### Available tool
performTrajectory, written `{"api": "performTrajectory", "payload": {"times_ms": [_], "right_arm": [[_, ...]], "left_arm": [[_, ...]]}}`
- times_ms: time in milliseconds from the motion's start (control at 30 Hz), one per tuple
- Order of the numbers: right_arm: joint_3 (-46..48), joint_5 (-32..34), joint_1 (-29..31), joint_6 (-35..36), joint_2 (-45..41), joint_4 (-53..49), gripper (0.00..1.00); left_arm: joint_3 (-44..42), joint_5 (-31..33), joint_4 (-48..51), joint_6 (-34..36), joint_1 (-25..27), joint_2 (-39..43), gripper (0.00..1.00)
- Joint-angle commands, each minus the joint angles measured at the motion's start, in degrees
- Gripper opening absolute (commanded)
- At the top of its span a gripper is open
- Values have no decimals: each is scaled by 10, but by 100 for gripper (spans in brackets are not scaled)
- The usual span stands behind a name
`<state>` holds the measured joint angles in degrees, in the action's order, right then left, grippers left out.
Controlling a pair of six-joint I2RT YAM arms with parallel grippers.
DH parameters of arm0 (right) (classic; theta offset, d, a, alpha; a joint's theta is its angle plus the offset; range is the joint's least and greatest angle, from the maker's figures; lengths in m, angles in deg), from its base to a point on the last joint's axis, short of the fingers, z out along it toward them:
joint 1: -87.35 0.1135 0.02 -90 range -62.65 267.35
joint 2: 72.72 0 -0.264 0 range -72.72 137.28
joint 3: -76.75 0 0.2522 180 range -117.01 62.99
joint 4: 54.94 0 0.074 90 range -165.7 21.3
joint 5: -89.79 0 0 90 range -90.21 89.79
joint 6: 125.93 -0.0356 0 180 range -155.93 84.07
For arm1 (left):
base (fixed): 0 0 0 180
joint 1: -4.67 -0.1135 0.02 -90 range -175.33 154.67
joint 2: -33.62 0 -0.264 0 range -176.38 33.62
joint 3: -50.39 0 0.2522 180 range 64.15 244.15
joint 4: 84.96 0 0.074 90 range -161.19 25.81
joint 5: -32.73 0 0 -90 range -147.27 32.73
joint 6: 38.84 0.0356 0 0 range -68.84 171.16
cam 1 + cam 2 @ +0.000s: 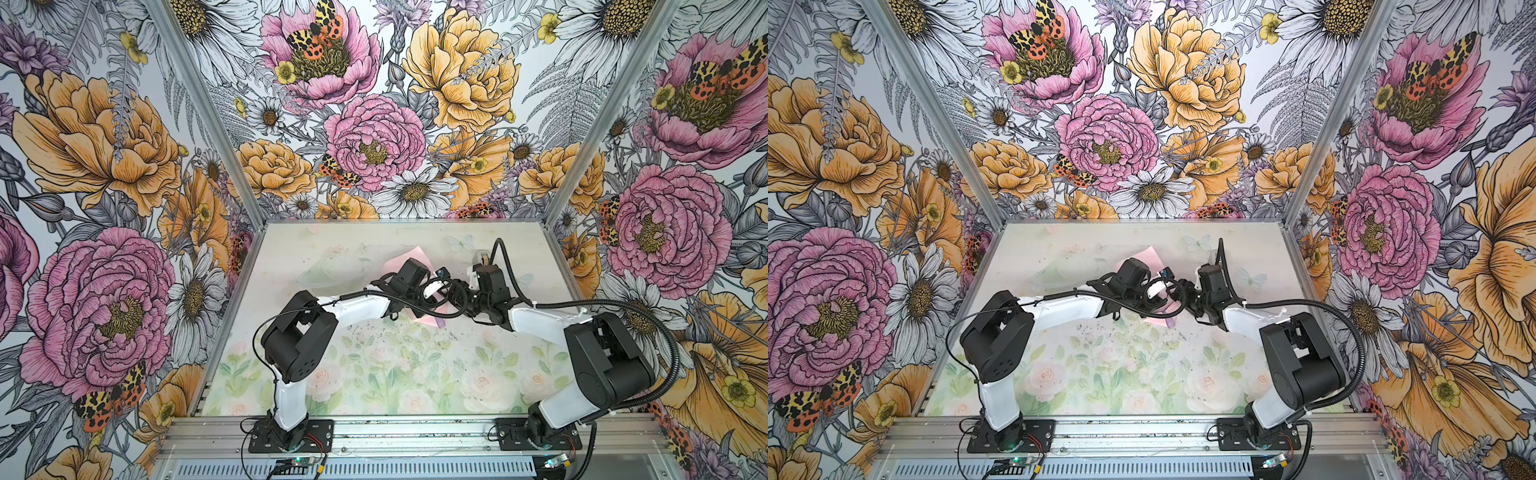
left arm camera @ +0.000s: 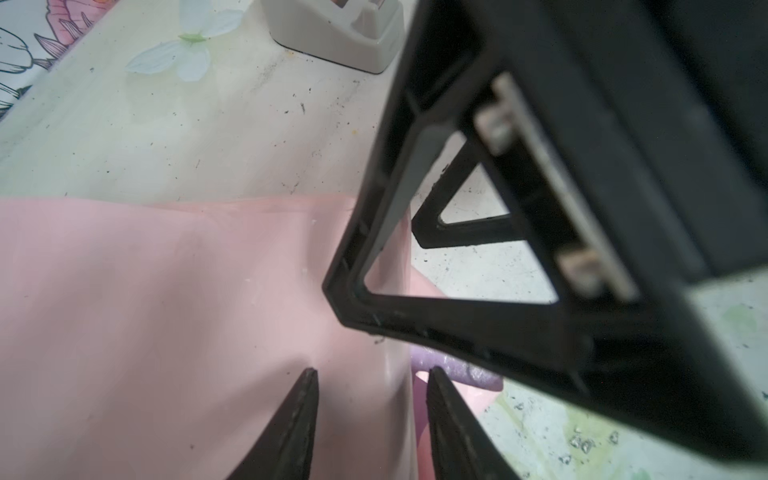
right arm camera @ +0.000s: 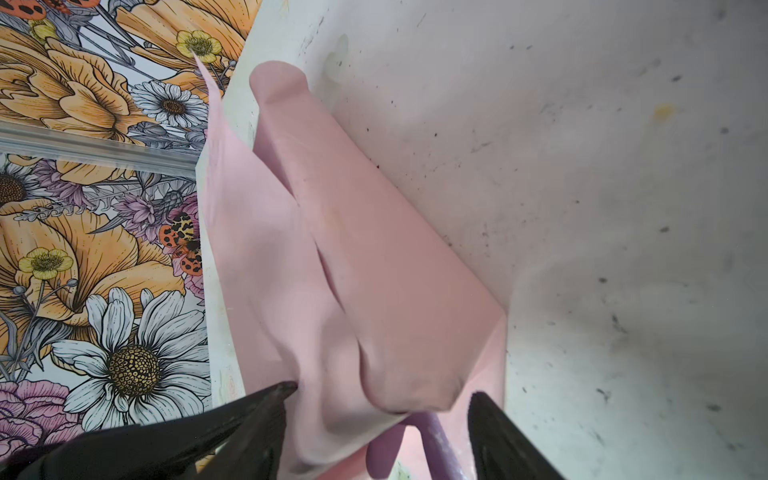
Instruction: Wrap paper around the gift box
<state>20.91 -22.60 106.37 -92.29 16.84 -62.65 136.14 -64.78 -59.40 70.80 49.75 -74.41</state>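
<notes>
The paper [image 1: 427, 322] lies pale pink face up near the middle of the worktop [image 1: 374, 374], just where the two arms meet. In both top views the wrists cover most of it, so that only a pink corner on the far side and a pink strip on the near side show. In the left wrist view the left gripper [image 2: 372, 374] has its fingers set partly apart with a raised hump of the paper between them. One fingertip is over the pink face and the other is just past the hump's edge, and they are not closed on the fold. What the hump covers is hidden. A sliver of the lilac face shows just past that edge. The right gripper [image 3: 382, 395] faces it from the opposite side with its jaws wide. In the right wrist view a rounded, creased fold of the paper lies in the gap between them. One fingertip touches the pink sheet and the other stands clear of the fold, with the sheet's lower layer behind it. The two grippers are close together over the same end of the sheet. A grey tape dispenser [image 2: 353, 37] stands on the bare worktop beyond the paper, apart from it.
</notes>
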Motion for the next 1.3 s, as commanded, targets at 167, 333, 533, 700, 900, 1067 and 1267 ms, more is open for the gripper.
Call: {"api": "performTrajectory", "payload": {"times_ms": [167, 333, 533, 700, 900, 1067, 1267], "right_arm": [[-23, -2, -5, -23, 36, 6, 70], [-30, 8, -5, -19, 37, -21, 63], [-27, 10, -7, -18, 36, -34, 53], [-29, 8, -7, -19, 37, -35, 51], [-27, 7, -12, -20, 26, -40, 57], [-32, 0, -21, -21, 20, -43, 64], [-31, -10, -28, -31, 21, -32, 66]], "left_arm": [[7, 30, 22, 32, 11, -14, 39], [8, 39, 23, 42, 15, -13, 38], [12, 28, 0, 12, 9, 7, 47], [24, 40, -12, 14, 8, 3, 48], [39, 53, -3, 29, 9, -21, 42], [21, 61, 0, 45, 11, -25, 33], [6, 70, -4, 53, 14, -24, 25]]}}
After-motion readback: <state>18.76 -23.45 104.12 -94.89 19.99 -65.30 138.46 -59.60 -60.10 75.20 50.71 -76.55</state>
